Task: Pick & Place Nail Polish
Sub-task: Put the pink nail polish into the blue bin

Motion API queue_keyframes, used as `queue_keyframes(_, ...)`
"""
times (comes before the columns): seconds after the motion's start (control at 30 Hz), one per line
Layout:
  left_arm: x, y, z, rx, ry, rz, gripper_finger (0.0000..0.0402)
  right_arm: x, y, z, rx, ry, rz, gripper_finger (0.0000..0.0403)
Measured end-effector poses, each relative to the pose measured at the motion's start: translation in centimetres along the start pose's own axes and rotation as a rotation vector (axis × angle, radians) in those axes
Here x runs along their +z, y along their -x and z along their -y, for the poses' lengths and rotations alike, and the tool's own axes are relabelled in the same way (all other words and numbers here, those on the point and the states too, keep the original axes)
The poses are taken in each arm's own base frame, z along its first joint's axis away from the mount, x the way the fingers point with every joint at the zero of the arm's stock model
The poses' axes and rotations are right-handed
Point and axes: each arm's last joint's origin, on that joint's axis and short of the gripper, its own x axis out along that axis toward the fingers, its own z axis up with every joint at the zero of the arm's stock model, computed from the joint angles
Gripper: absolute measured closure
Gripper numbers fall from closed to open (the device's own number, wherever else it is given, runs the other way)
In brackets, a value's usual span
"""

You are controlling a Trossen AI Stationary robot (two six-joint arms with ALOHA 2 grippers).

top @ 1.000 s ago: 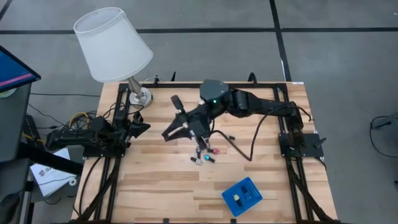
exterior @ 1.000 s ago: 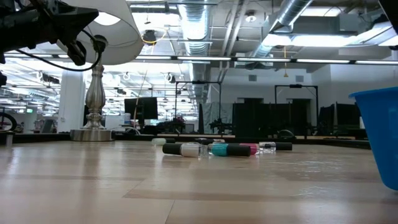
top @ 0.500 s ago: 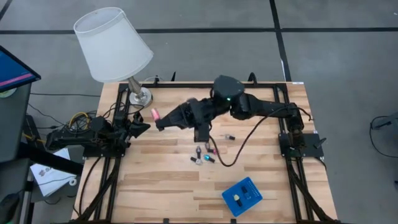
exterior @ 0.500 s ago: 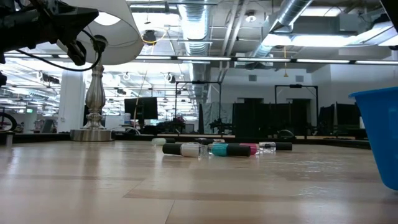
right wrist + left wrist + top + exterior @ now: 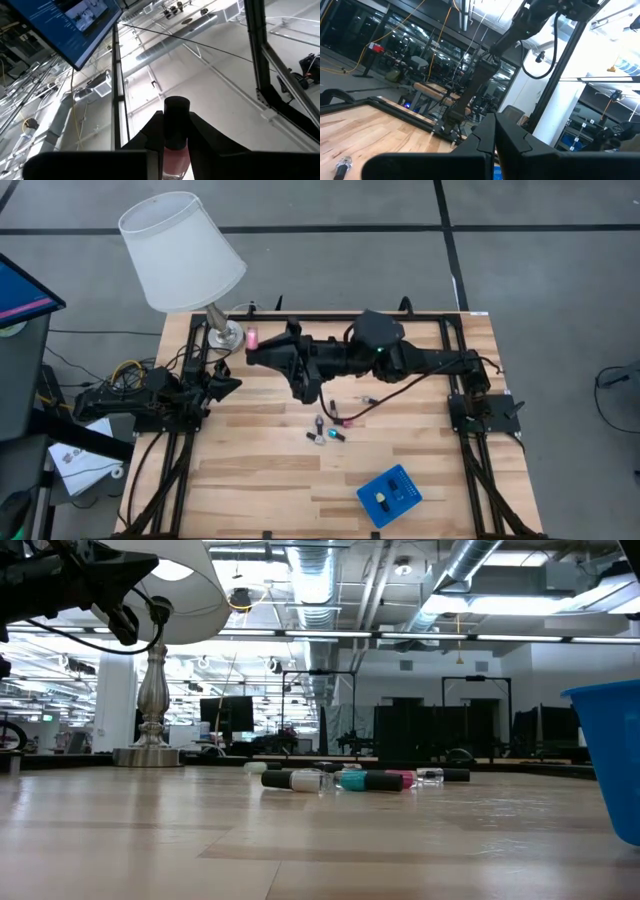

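Observation:
My right gripper [image 5: 258,343] reaches across the far side of the table toward the lamp base [image 5: 226,334] and is shut on a pink nail polish bottle [image 5: 252,337] with a dark cap [image 5: 176,119], held above the table. Several more nail polish bottles [image 5: 327,430] lie on their sides at mid-table; they also show in the low view [image 5: 340,780]. My left gripper [image 5: 222,385] waits shut and empty at the table's left edge. My right gripper pinches the bottle's dark cap between its two fingers, one on each side. The pink body sticks out from the fingertips [image 5: 200,131]. The fingers come from the table's right and slant upward. The bottle is lifted clear of the table.
A table lamp with a white shade [image 5: 182,250] stands at the far left corner, close to my right gripper. A small blue square tray [image 5: 390,495] sits near the front right; its wall shows in the low view [image 5: 610,760]. A cable [image 5: 385,405] trails from the right arm.
My right gripper has gone from mid-table toward the far left, toward the lamp base, carrying the pink bottle clear of the table. The arm has stretched out along the far edge. The bottles on the table have stayed put.

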Motion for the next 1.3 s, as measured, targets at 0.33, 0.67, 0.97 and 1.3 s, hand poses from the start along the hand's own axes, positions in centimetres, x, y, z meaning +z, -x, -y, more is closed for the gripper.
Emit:
queue_keyframes(0.33, 0.0, 0.0, 0.0, 0.0, 0.0, 0.0, 0.0401, 1.8, -0.2, 0.8, 0.067, 0.004, 0.052, 0.0357)
queue_keyframes(0.67, 0.0, 0.0, 0.0, 0.0, 0.0, 0.0, 0.0401, 2.0, -0.2, 1.5, 0.067, -0.353, 0.027, 0.0357)
queue_keyframes(0.97, 0.0, 0.0, 0.0, 0.0, 0.0, 0.0, 0.0401, 1.4, -0.1, 0.1, 0.168, -1.209, -0.166, 0.0356)
queue_keyframes(1.3, 0.0, 0.0, 0.0, 0.0, 0.0, 0.0, 0.0401, 0.3, 0.0, -2.2, 0.049, -2.408, -0.446, 0.0357)
